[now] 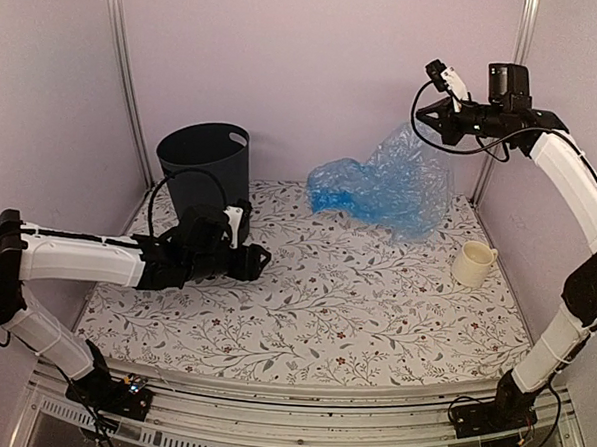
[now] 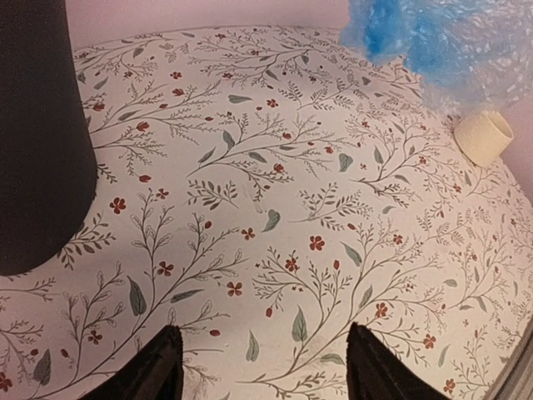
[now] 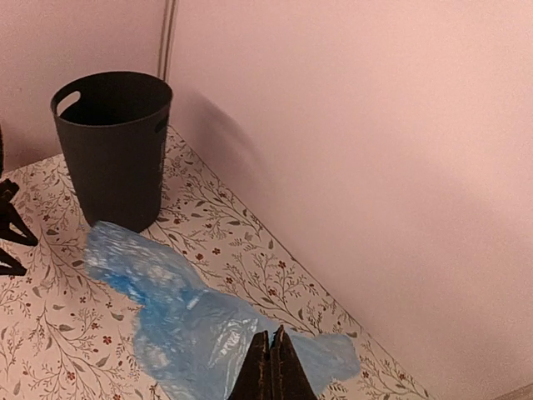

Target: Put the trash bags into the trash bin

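Note:
The trash bag [image 1: 390, 188] is thin, crinkly, translucent light blue. It hangs from my raised right gripper [image 1: 426, 117] above the table at the back right. In the right wrist view the gripper [image 3: 269, 335] is shut with the bag [image 3: 179, 321] spreading out below its tips. The trash bin [image 1: 203, 163] is tall, dark and round. It stands upright and looks empty at the back left, and also shows in the right wrist view [image 3: 112, 142]. My left gripper [image 1: 254, 262] is open and empty, low over the table just in front of the bin [image 2: 37, 125].
A small cream mug [image 1: 474, 263] stands at the right side of the flower-patterned table [image 1: 324, 315], near the bag; it also shows in the left wrist view [image 2: 485, 137]. Pink walls close in the back and both sides.

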Robot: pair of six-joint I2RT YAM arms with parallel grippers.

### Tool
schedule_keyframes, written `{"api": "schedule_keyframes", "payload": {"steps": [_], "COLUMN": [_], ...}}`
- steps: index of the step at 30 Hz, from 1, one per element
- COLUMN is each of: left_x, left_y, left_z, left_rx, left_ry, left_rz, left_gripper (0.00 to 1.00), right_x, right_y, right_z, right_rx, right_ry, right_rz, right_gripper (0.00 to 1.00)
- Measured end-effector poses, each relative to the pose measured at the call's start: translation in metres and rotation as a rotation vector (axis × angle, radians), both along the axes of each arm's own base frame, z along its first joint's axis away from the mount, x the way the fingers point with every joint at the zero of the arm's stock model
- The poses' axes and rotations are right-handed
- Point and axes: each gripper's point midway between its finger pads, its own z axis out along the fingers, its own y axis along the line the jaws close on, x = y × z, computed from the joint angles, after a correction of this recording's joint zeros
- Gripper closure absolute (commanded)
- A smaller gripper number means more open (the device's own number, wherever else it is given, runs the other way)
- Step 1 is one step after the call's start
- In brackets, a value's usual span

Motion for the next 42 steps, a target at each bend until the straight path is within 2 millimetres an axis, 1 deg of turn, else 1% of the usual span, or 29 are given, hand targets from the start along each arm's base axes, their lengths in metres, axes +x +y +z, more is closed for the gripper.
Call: {"api": "schedule_keyframes", "payload": {"steps": [1, 2, 3, 4, 5, 7, 9, 10, 11, 13, 14, 16, 18, 19, 20, 21, 22, 26, 29, 31, 32, 33, 35, 36, 38, 39, 41, 42], "left_x": [0.0, 0.001, 0.003, 0.003, 0.005, 0.008, 0.009, 0.009, 0.009, 0.009, 0.009, 0.01, 0.011, 0.011, 0.011, 0.011, 0.011, 0.013, 0.014, 0.013, 0.012, 0.011, 0.01, 0.011, 0.013, 0.014, 0.015, 0.015], "left_y": [0.0, 0.0, 0.002, 0.003, 0.004, 0.015, 0.031, 0.036, 0.042, 0.048, 0.051, 0.053, 0.055, 0.055, 0.055, 0.055, 0.055, 0.047, 0.034, 0.023, 0.016, 0.01, -0.004, -0.009, -0.022, -0.027, -0.037, -0.042], "left_z": [0.0, 0.0, -0.001, 0.0, -0.001, -0.003, -0.007, -0.008, -0.008, -0.005, -0.003, 0.003, 0.006, 0.007, 0.006, 0.006, 0.005, 0.002, -0.003, -0.007, -0.007, -0.006, -0.003, -0.001, 0.001, 0.0, -0.005, -0.009], "left_rx": [0.003, 0.007, 0.01, 0.008, 0.004, -0.008, -0.012, -0.014, -0.017, -0.027, -0.034, -0.049, -0.059, -0.063, -0.064, -0.068, -0.07, -0.092, -0.109, -0.12, -0.128, -0.133, -0.149, -0.155, -0.175, -0.182, -0.198, -0.202], "left_ry": [-0.002, -0.003, -0.005, -0.005, -0.004, 0.001, 0.011, 0.013, 0.013, 0.008, 0.003, -0.007, -0.014, -0.016, -0.015, -0.016, -0.014, -0.008, 0.006, 0.011, 0.013, 0.011, 0.004, 0.0, -0.006, -0.005, 0.01, 0.02], "left_rz": [-0.002, -0.003, 0.001, 0.002, 0.003, 0.025, 0.056, 0.065, 0.076, 0.088, 0.093, 0.1, 0.105, 0.106, 0.106, 0.105, 0.104, 0.074, 0.02, -0.035, -0.071, -0.104, -0.172, -0.194, -0.247, -0.263, -0.299, -0.315], "left_gripper": [0.33, 0.33, 0.33, 0.33, 0.33, 0.33, 0.33, 0.33, 0.33, 0.33, 0.33, 0.33, 0.33, 0.33, 0.33, 0.33, 0.33, 0.32, 0.32, 0.31, 0.31, 0.3, 0.3, 0.3, 0.3, 0.3, 0.31, 0.31], "right_x": [-0.015, -0.028, -0.049, -0.065, -0.075, -0.099, -0.111, -0.113, -0.113, -0.116, -0.118, -0.121, -0.122, -0.123, -0.123, -0.124, -0.127, -0.143, -0.15, -0.149, -0.143, -0.134, -0.112, -0.101, -0.08, -0.075, -0.068, -0.068], "right_y": [0.019, 0.037, 0.069, 0.092, 0.11, 0.15, 0.174, 0.182, 0.187, 0.197, 0.201, 0.206, 0.212, 0.213, 0.215, 0.216, 0.216, 0.207, 0.192, 0.177, 0.167, 0.15, 0.111, 0.091, 0.044, 0.027, -0.005, -0.014], "right_z": [0.002, -0.001, -0.014, -0.031, -0.049, -0.099, -0.146, -0.167, -0.181, -0.206, -0.214, -0.22, -0.211, -0.205, -0.198, -0.187, -0.18, -0.154, -0.136, -0.127, -0.124, -0.124, -0.132, -0.138, -0.16, -0.169, -0.189, -0.196], "right_rx": [-0.008, -0.016, -0.032, -0.05, -0.062, -0.101, -0.136, -0.152, -0.162, -0.179, -0.182, -0.181, -0.171, -0.161, -0.152, -0.144, -0.14, -0.142, -0.144, -0.131, -0.119, -0.104, -0.086, -0.082, -0.079, -0.082, -0.098, -0.114], "right_ry": [-0.026, -0.03, -0.026, -0.002, 0.03, 0.134, 0.243, 0.291, 0.324, 0.386, 0.409, 0.435, 0.428, 0.424, 0.419, 0.394, 0.383, 0.354, 0.337, 0.335, 0.34, 0.35, 0.385, 0.404, 0.456, 0.479, 0.515, 0.528], "right_rz": [0.041, 0.085, 0.167, 0.232, 0.281, 0.391, 0.444, 0.456, 0.459, 0.468, 0.47, 0.482, 0.501, 0.51, 0.514, 0.531, 0.542, 0.585, 0.594, 0.58, 0.562, 0.53, 0.433, 0.382, 0.26, 0.22, 0.147, 0.13], "right_gripper": [0.98, 0.99, 0.99, 0.99, 0.98, 0.98, 0.98, 0.96, 0.91, 0.71, 0.63, 0.48, 0.34, 0.3, 0.28, 0.27, 0.27, 0.28, 0.3, 0.33, 0.34, 0.34, 0.35, 0.35, 0.35, 0.34, 0.28, 0.24]}}
